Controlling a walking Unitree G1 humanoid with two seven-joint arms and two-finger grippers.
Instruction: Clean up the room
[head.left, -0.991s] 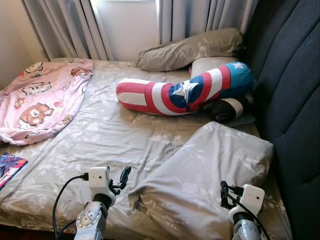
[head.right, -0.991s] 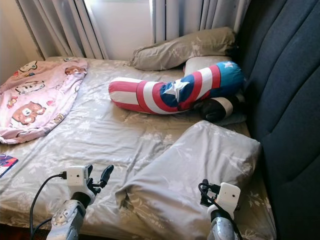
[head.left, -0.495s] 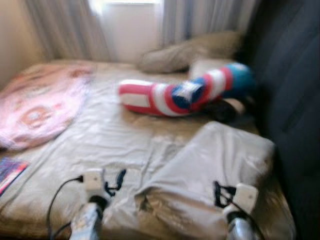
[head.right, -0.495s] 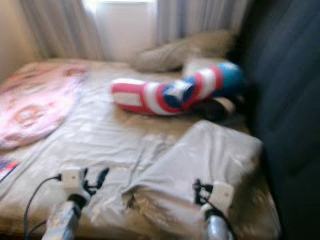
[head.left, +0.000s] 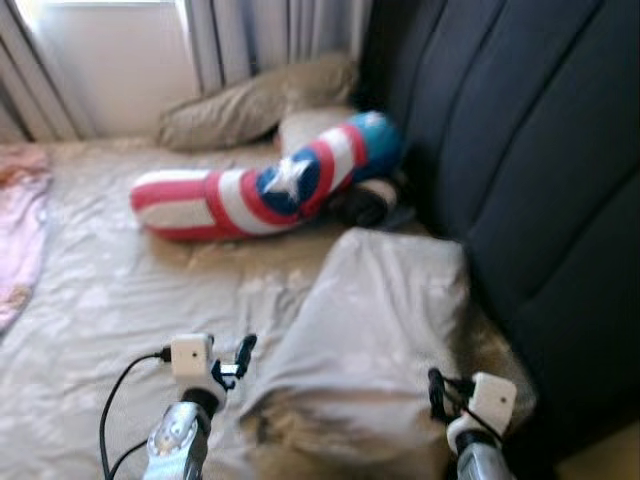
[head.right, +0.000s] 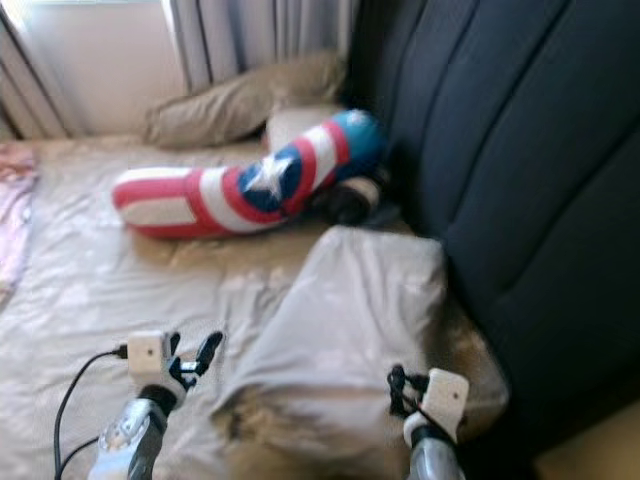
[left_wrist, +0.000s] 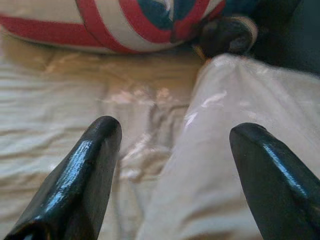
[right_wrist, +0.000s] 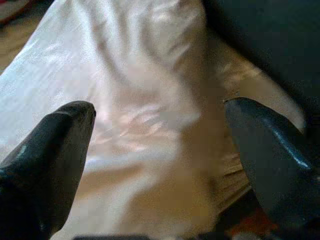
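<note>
Flanking the grey pillow (head.left: 375, 320) — seemingly untouched — left gripper (left_wrist: 172, 150) and right gripper (right_wrist: 160, 145) hover, fingers wide.

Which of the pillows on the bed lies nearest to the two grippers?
The large grey pillow beside the dark headboard. It lies between the left gripper and right gripper; the striped bolster and the tan pillow lie farther, toward the curtains.

Blurry all over in both eye views. Pink blanket (head.left: 18, 235) cut off at the edge. Dark round thing (head.left: 365, 203) half hidden behind the striped star cushion (head.left: 262, 189), too fuzzy to name. Grey pillow (right_wrist: 145, 95) running out past the wrist picture. Small pillow (head.left: 305, 125) mostly hidden behind the cushion.
</note>
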